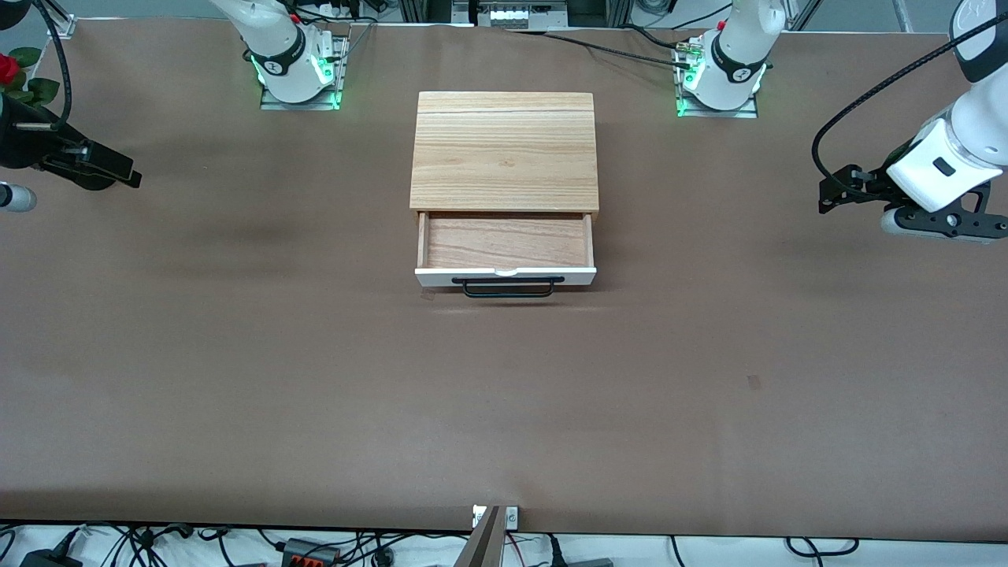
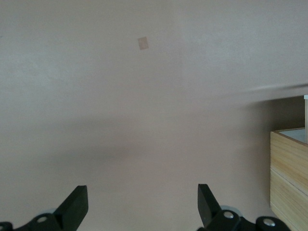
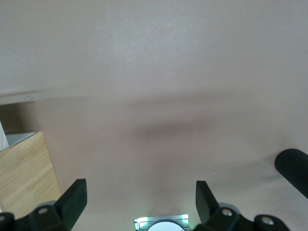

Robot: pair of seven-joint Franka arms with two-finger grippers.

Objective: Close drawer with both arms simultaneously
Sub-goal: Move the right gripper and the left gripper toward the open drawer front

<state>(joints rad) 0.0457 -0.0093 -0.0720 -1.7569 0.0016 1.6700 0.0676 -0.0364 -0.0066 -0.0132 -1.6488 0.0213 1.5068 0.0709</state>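
The light oak box (image 1: 504, 150) stands at the table's middle. Its drawer (image 1: 505, 242) is pulled out toward the front camera and looks empty, with a white front panel (image 1: 441, 276) and a black bar handle (image 1: 508, 288). My left gripper (image 1: 833, 193) hangs open over bare table at the left arm's end, well apart from the box. My right gripper (image 1: 126, 172) hangs open over the table at the right arm's end. The left wrist view shows the open gripper (image 2: 142, 204) and the box side (image 2: 288, 168). The right wrist view shows the open gripper (image 3: 139, 199) and the box (image 3: 24, 168).
The arm bases (image 1: 299, 75) (image 1: 720, 83) stand on either side of the box, farther from the front camera than the drawer. A red flower (image 1: 8, 67) is at the table's corner by the right arm. A small mark (image 1: 754, 382) lies on the brown table cover.
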